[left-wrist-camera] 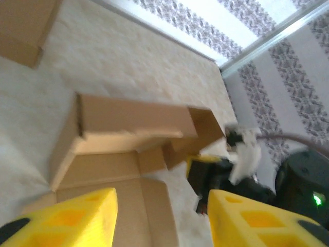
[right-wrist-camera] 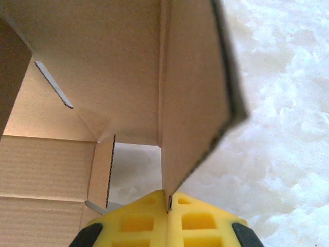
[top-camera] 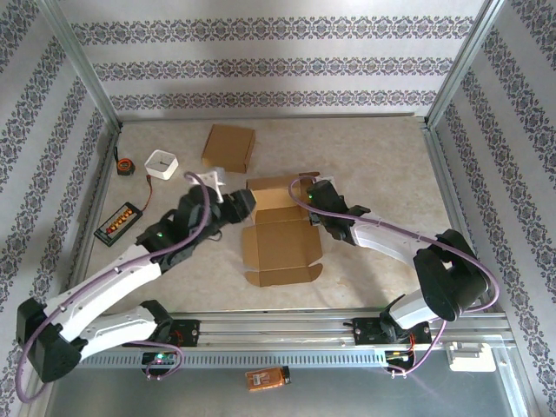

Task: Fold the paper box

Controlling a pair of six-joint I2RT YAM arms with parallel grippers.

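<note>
Paper box (top-camera: 280, 243), one unfolded, one folded box (top-camera: 229, 148) behind it

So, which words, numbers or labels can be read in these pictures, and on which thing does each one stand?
No text can be read in any view.
paper box: plain brown card, no print to be seen.
orange packet at the near edge: dark marks, too small to read.
black tray on the left: any label is too small to read.
</note>
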